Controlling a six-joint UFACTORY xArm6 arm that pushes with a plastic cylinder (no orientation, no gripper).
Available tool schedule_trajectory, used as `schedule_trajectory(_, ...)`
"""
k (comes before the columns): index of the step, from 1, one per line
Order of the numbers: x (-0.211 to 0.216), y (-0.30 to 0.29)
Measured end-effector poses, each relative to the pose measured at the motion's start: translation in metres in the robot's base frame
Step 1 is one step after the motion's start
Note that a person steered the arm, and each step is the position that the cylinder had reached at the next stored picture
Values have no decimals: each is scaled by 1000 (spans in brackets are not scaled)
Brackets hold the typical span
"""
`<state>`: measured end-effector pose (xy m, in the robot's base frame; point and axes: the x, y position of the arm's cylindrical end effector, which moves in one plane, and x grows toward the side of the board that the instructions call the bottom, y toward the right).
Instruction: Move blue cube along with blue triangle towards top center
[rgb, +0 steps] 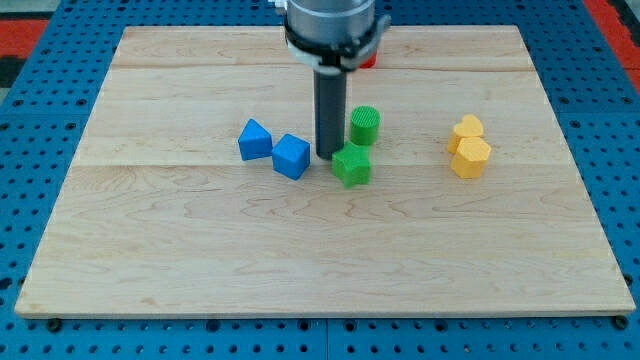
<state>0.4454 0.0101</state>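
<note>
The blue cube (291, 156) sits left of the board's middle. The blue triangle (255, 139) lies just to its upper left, touching or nearly touching it. My tip (329, 153) stands just right of the blue cube, in the gap between it and the green star-shaped block (352, 165). The rod rises straight up to the arm's head at the view's top.
A green cylinder (365, 125) stands right of the rod, above the green star. Two yellow blocks (467, 130) (471, 157) sit together at the right. A red block (368, 61) peeks out behind the arm's head at the top. The wooden board (320, 250) lies on a blue pegboard.
</note>
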Motion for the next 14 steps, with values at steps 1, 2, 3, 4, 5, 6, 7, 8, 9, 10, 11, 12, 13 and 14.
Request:
schedule_trajectory(1, 18, -5)
schedule_trajectory(2, -15, -55)
schedule_trajectory(3, -18, -103)
schedule_trajectory(4, -25, -116)
schedule_trajectory(5, -53, -142)
schedule_trajectory(6, -55, -181)
schedule_trajectory(7, -55, -192)
schedule_trajectory(8, -96, -199)
schedule_trajectory(9, -135, -213)
schedule_trajectory(10, -148, -207)
schedule_trajectory(11, -181, -205)
schedule_trajectory(12, -219, -207)
schedule_trajectory(13, -248, -242)
schedule_trajectory(14, -253, -248)
